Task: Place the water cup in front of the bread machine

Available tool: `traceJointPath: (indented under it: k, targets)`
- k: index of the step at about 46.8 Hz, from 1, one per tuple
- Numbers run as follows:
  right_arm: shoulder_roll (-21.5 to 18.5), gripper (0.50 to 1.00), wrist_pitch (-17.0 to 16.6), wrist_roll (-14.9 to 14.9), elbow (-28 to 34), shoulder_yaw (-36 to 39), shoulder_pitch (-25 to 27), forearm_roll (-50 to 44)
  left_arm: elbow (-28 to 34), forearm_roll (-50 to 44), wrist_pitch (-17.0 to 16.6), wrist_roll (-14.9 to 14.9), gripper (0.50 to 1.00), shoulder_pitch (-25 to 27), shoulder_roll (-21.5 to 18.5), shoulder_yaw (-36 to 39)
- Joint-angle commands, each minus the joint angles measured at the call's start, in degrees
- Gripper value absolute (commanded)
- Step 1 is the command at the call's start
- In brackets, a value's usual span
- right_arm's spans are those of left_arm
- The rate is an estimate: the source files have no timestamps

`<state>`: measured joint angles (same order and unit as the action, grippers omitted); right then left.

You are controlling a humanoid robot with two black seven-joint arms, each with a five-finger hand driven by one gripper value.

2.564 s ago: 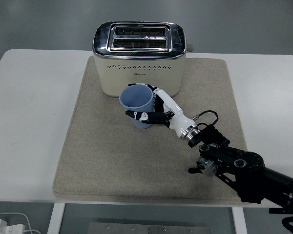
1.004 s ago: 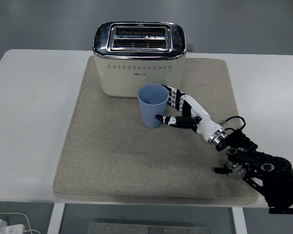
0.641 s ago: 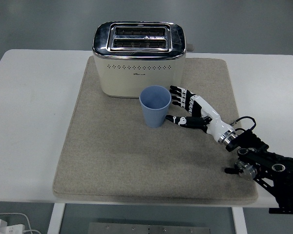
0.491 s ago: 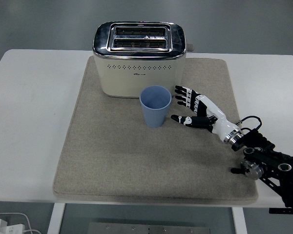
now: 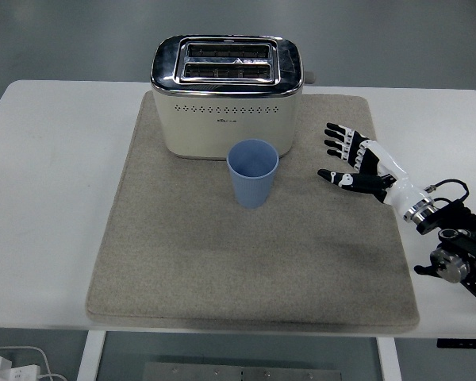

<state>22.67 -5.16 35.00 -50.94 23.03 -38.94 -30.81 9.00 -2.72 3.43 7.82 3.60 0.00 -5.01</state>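
A light blue water cup (image 5: pixel 252 172) stands upright on the beige mat (image 5: pixel 174 262), just in front of the cream toaster (image 5: pixel 227 94) with its chrome top. My right hand (image 5: pixel 347 159) hovers over the mat's right part, well clear of the cup, fingers spread and holding nothing. Its black arm (image 5: pixel 460 252) comes in from the lower right edge. The left arm is out of sight.
The mat lies on a white table (image 5: pixel 40 198). A white power strip (image 5: pixel 1 367) with a cable shows on the floor at the bottom left, below the table's near edge.
My right hand has let go of the cup, opened, and drawn back to the right. The cup now stands alone in front of the toaster.
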Motion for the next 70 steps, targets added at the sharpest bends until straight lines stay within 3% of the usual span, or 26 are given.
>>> traceJointPath:
  k: [1,10,19,30,37,51,70]
  targets:
    - [1.14,0.926,-0.28,0.00,0.05,0.35,-0.08,1.62,0.05,0.00,0.00,0.00,1.000,0.00,0.00,0.00]
    - [2.81,0.926,-3.36,0.00,2.15,0.35,-0.96,8.83,0.05,0.00,0.00,0.00,1.000,0.00,0.00,0.00]
    - [2.64,0.926,-3.62,-0.28,3.30,2.37,-2.19,16.83,0.05,0.00,0.00,0.00,1.000,0.00,0.00,0.09]
    - [0.71,0.926,-3.27,-7.92,3.47,4.92,-4.12,22.46,0.05,0.00,0.00,0.00,1.000,0.00,0.00,0.09]
    - [-3.33,0.926,-2.75,-11.88,5.23,5.00,-6.32,23.69,0.05,0.00,0.00,0.00,1.000,0.00,0.00,0.00]
    - [-10.36,0.928,0.07,-11.62,11.56,8.25,-10.10,23.78,0.14,0.00,0.00,0.00,1.000,0.00,0.00,0.00]
    - [-14.59,0.928,4.29,-11.45,14.29,10.19,-12.39,23.69,0.14,0.00,0.00,0.00,1.000,-0.09,0.00,0.00]
